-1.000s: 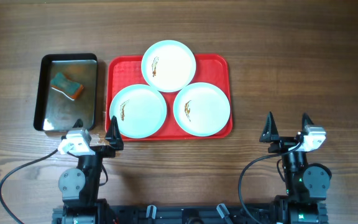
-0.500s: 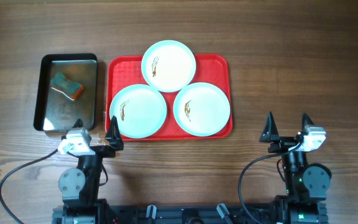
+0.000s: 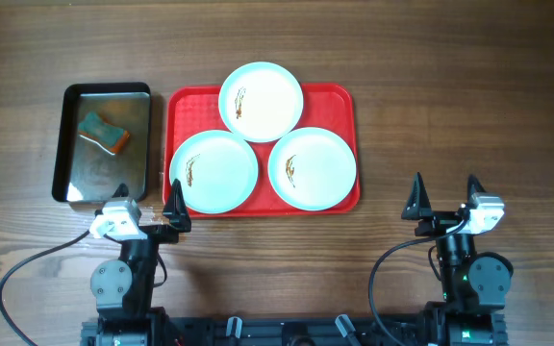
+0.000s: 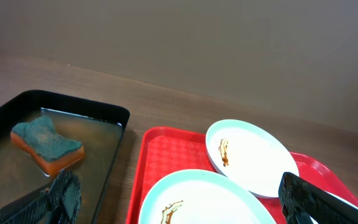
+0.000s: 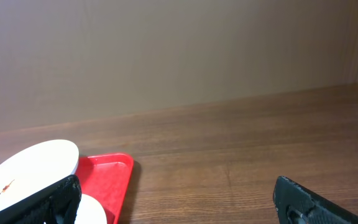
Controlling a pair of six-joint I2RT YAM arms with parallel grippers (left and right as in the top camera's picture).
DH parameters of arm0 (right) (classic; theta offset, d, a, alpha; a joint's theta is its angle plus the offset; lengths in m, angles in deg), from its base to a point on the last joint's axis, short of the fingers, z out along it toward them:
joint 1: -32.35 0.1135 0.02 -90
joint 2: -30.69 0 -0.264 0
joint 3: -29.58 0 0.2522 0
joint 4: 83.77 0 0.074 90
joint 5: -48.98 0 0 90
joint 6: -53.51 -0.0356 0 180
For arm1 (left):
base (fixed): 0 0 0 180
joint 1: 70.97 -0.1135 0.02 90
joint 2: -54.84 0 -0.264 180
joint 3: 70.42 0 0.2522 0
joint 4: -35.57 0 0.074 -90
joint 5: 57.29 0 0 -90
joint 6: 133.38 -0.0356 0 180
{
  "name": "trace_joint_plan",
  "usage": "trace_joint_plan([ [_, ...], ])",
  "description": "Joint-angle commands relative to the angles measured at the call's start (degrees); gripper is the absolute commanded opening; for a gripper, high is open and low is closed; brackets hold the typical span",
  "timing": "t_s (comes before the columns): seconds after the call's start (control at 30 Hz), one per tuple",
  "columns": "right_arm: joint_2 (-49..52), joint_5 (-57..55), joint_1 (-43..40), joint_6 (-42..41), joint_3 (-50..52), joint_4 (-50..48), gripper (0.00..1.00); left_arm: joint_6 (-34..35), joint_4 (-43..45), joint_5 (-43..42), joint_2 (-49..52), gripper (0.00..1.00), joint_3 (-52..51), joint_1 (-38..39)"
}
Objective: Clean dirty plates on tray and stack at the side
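Note:
Three white plates lie on the red tray (image 3: 339, 101): one at the back (image 3: 262, 101), one at the front left (image 3: 214, 172), one at the front right (image 3: 313, 168). Each has a small brown smear. My left gripper (image 3: 149, 200) is open and empty at the tray's front left corner, just in front of the front left plate (image 4: 204, 202). My right gripper (image 3: 443, 195) is open and empty over bare table, to the right of the tray (image 5: 114, 171).
A dark metal pan (image 3: 70, 144) with shallow water stands left of the tray and holds an orange sponge with a green top (image 3: 103, 132); the sponge also shows in the left wrist view (image 4: 45, 144). The wooden table (image 3: 469, 96) extends right of the tray.

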Motion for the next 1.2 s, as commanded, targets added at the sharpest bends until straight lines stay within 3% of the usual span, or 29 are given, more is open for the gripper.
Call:
trace_joint_plan([
  [0.0, -0.5, -0.8, 0.1, 0.9, 0.1, -0.1, 1.0, -0.9, -0.1, 0.6, -0.4, 1.0, -0.4, -0.3],
  [0.67, -0.5, -0.8, 0.1, 0.9, 0.1, -0.1, 1.0, -0.7, 0.0, 0.4, -0.4, 1.0, -0.3, -0.3],
  [0.7, -0.5, -0.8, 0.1, 0.9, 0.1, -0.1, 1.0, 0.9, 0.8, -1.0, -0.4, 1.0, -0.4, -0.2],
  [0.77, -0.5, -0.8, 0.1, 0.9, 0.1, -0.1, 1.0, 15.1, 1.6, -18.9, -0.4, 1.0, -0.3, -0.2],
  [0.83, -0.5, -0.8, 0.1, 0.9, 0.1, -0.1, 1.0, 23.7, 4.0, -35.9, -0.4, 1.0, -0.3, -0.3],
  [0.9, -0.5, -0.8, 0.1, 0.9, 0.1, -0.1, 1.0, 28.6, 9.1, -40.4, -0.4, 1.0, -0.3, -0.3],
  [1.0, -0.5, -0.8, 0.1, 0.9, 0.1, -0.1, 1.0, 37.8, 27.6, -41.3, -0.4, 1.0, -0.1, -0.3],
  [1.07, -0.5, -0.8, 0.1, 0.9, 0.1, -0.1, 1.0, 38.5, 30.3, -41.2, -0.4, 1.0, 3.2, -0.4],
  [1.13, -0.3, -0.8, 0.1, 0.9, 0.1, -0.1, 1.0, 32.4, 21.9, -40.5, 1.2, 0.99, 11.9, -1.4],
  [1.17, -0.2, -0.8, 0.1, 0.9, 0.1, -0.1, 1.0, 26.7, 12.6, -38.3, 3.4, 0.99, 18.0, -2.4],
])
